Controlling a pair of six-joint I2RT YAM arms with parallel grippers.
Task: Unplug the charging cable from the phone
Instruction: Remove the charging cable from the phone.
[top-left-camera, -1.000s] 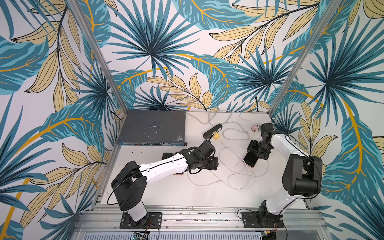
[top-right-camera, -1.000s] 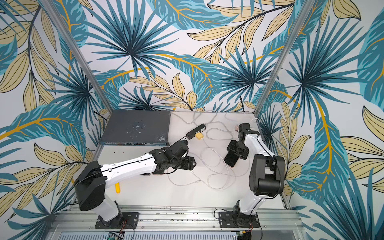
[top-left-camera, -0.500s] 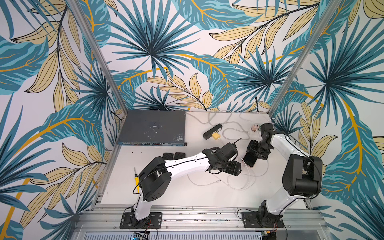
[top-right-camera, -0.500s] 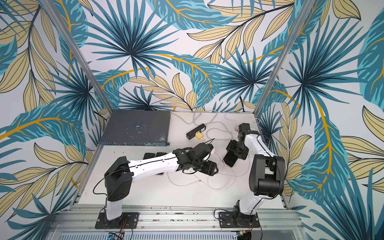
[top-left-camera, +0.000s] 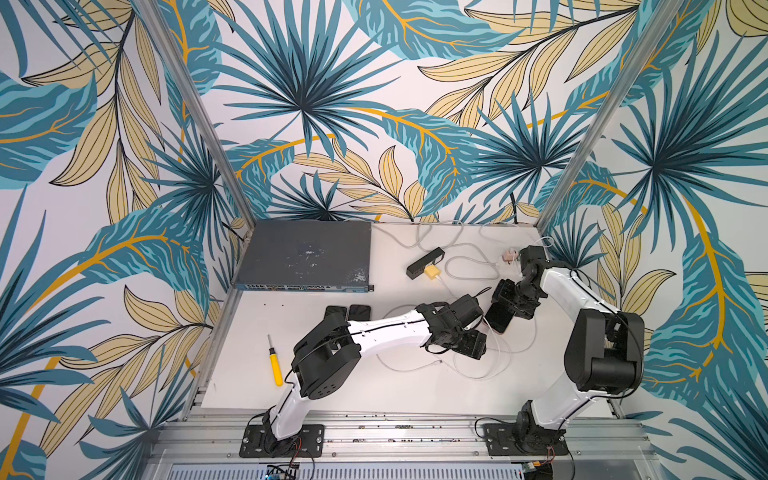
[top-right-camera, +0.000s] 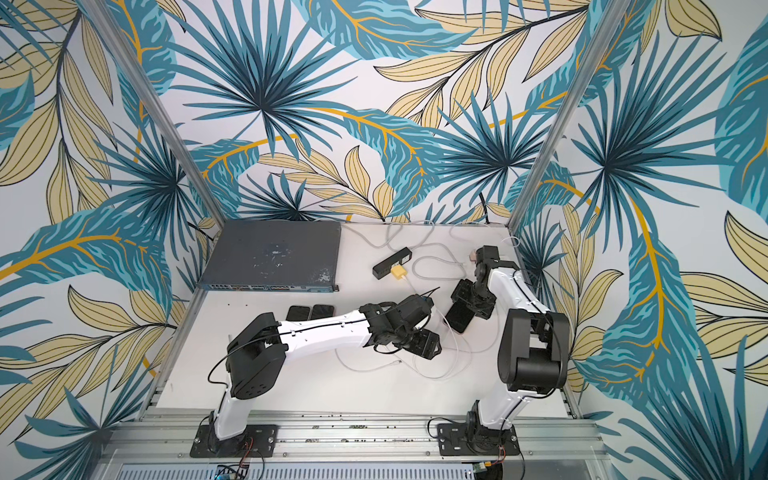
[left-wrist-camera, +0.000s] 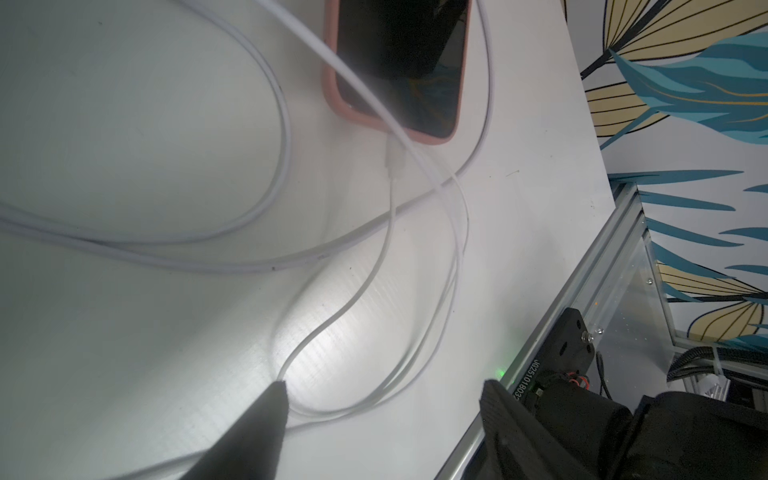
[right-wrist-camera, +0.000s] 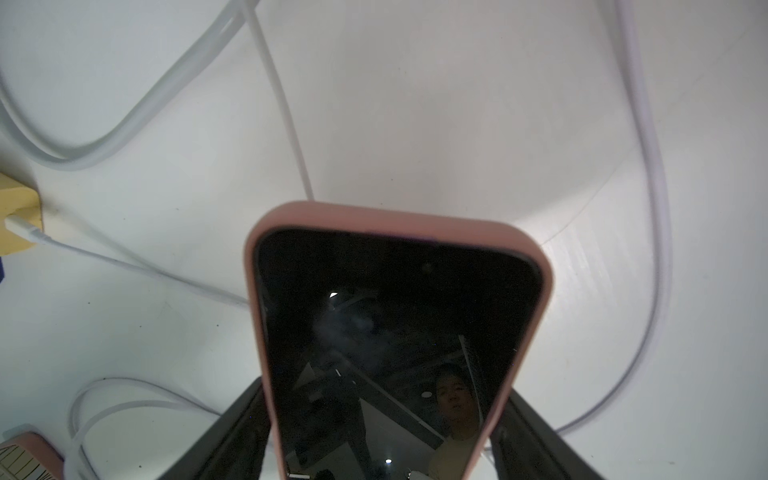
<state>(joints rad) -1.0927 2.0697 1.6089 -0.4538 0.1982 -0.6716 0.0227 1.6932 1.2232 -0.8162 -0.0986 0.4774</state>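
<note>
Near the right edge of the bench (top-left-camera: 374, 395), the right gripper (right-wrist-camera: 382, 415) clasped the phone (right-wrist-camera: 395, 291) by its long sides; the left gripper (left-wrist-camera: 384, 388), spread and empty, faced the cable plug (left-wrist-camera: 394, 156) straight ahead at the phone's near end.

Left arm (top-left-camera: 386, 328): I swung it across the table to the right.
Left gripper (left-wrist-camera: 382, 390): now just beside the phone (top-left-camera: 498, 319).
Screwdriver (top-left-camera: 274, 365): my arm no longer covers it.
</note>
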